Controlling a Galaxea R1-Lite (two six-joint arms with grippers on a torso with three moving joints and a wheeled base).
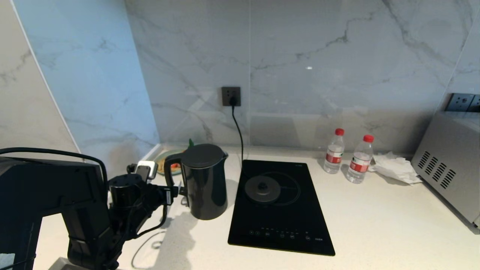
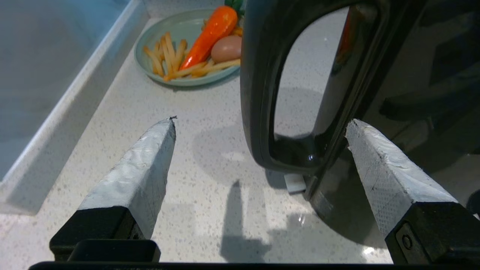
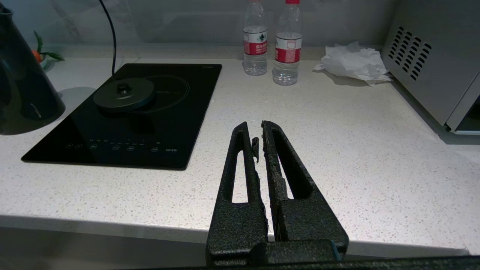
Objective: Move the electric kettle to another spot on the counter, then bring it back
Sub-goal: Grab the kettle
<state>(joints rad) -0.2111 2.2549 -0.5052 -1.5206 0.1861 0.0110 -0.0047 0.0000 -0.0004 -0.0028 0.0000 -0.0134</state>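
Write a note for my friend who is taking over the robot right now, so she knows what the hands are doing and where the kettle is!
Left gripper: open, fingers either side of the electric kettle's handle, not squeezing it.
Right gripper: shut, holding nothing, parked over the counter's front edge.
Kettle: upright on the counter, left of the cooktop, off its base disc, which sits on the cooktop. A plate of toy food is behind it.
Done: kettle stands at a spot away from its base.
Left: grip the handle again and bring it back, probably onto the base.
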